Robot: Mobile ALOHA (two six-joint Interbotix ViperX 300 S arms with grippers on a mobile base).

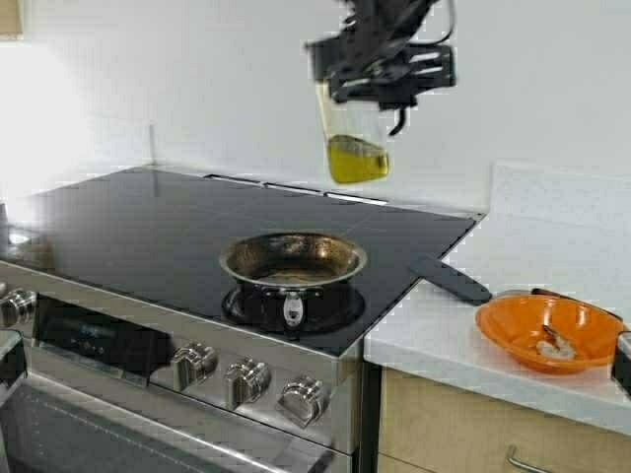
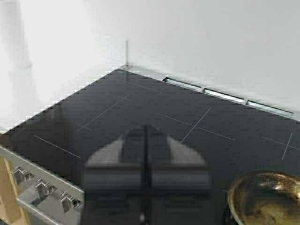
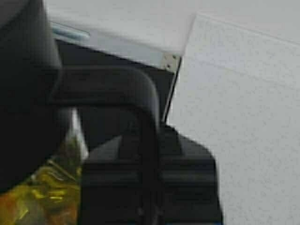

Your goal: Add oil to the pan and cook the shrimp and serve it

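My right gripper (image 1: 383,81) hangs high over the back of the stove, shut on the black handle (image 3: 140,93) of the glass jug (image 1: 345,113). The yellow-green oil (image 1: 357,160) fills the jug's lower part and also shows in the right wrist view, oil (image 3: 42,187). The jug hangs behind and above the steel pan (image 1: 293,258), which sits on the front right burner with a little oil in it. The shrimp (image 1: 557,344) lies in the orange bowl (image 1: 513,325) on the counter to the right. My left gripper (image 2: 146,133) is shut on nothing above the left stovetop, with the pan (image 2: 265,197) off to its side.
A black utensil handle (image 1: 451,279) lies on the counter edge between the stove and the orange bowl. Knobs (image 1: 246,379) line the stove front. The black glass cooktop (image 1: 148,227) is bare to the left of the pan. A white wall stands behind.
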